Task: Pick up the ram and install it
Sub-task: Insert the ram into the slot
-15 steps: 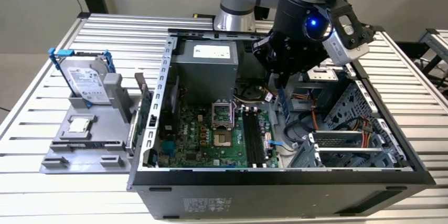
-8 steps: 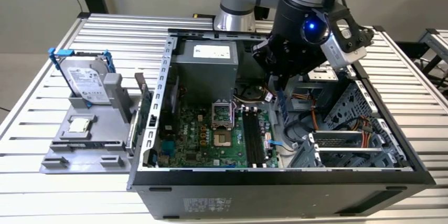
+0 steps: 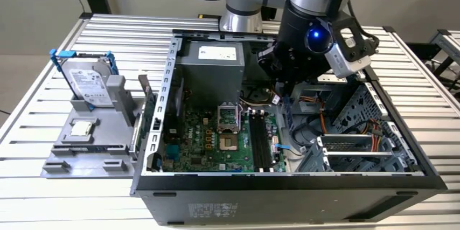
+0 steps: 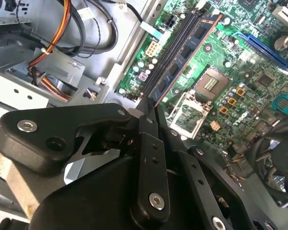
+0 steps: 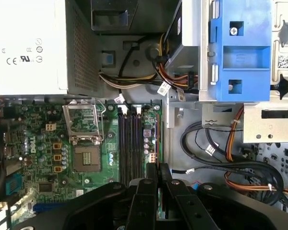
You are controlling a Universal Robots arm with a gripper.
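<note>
Pincer: gripper (image 4: pixel 151 108) was clamped on one end of the ram (image 4: pixel 185 55).
Ram position: above the memory slots (image 5: pixel 130 143).
Long axis: ran toward one o'clock, parallel to slots.

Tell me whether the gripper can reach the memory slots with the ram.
Probably yes: the gripper, shut on the ram, hangs just beside the slots, and no cable visibly crosses them.
</note>
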